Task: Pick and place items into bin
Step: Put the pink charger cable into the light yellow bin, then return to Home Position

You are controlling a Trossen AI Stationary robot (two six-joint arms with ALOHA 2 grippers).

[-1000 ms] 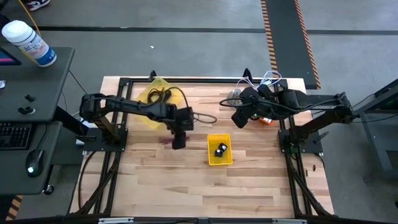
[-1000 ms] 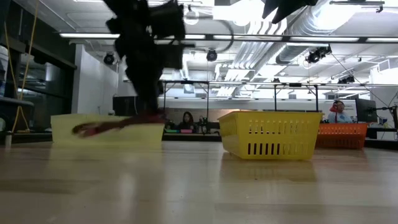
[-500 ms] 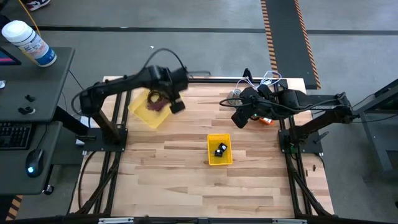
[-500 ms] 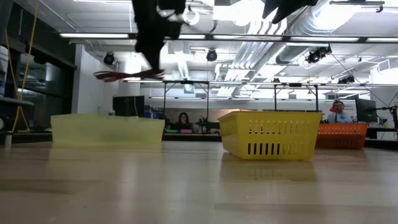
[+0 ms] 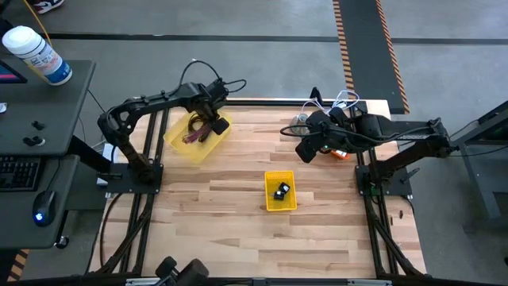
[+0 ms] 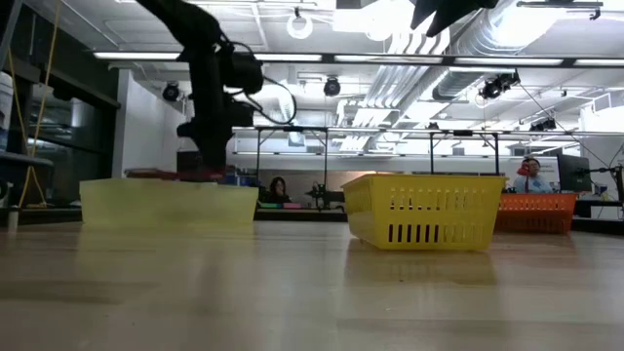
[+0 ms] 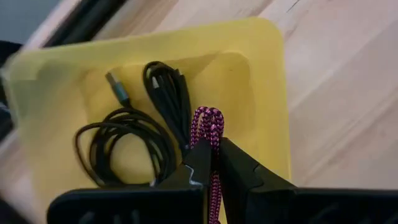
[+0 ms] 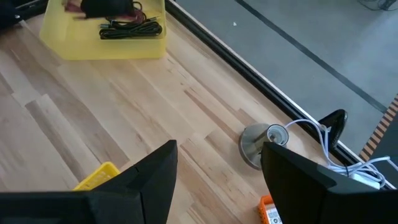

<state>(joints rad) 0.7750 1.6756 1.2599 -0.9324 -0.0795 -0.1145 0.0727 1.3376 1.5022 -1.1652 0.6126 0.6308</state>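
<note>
High view: left gripper (image 5: 213, 125) poised over the pale yellow tray (image 5: 176, 144) at the table's far left corner, jaws shut on a bundled magenta cable (image 5: 194, 133), seemingly held there for release into the tray; right gripper (image 5: 305, 151) waits well apart by the far right edge, jaws wide and holding nothing; small yellow bin (image 5: 279, 191) lies between the arms, two tiny black blocks (image 5: 282, 191) inside. Low view: left gripper hangs just above the tray's rim, a reddish bundle at its tips; slotted bin stands off to the side. Left wrist view: jaws pinched tight on the braided cable's folded end, likely so the loops stay together; directly ahead of the jaws, a coiled black cable (image 7: 124, 146) rests on the tray floor. Right wrist view: spread fingers, and beyond them a grey metal cone-shaped object (image 8: 261, 144) on the bare boards
</note>
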